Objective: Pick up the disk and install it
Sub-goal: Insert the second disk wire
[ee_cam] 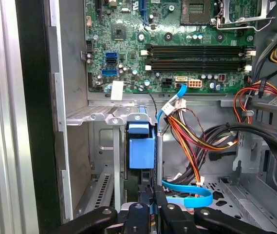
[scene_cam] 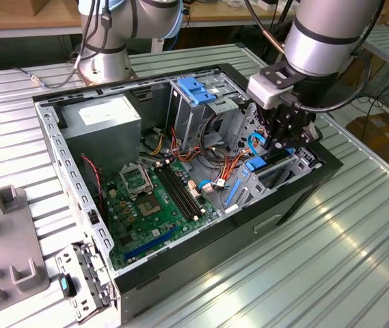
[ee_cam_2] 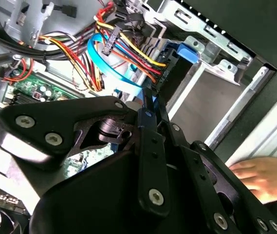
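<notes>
We see the gripper (ee_cam: 154, 202) at the top opening of the drive bay, its fingers (ee_cam: 160, 199) drawn nearly together. The disk (ee_cam: 141, 146) stands on edge just beyond the fingertips, long axis running away from them down the bay; they probably pinch its near edge.
</notes>
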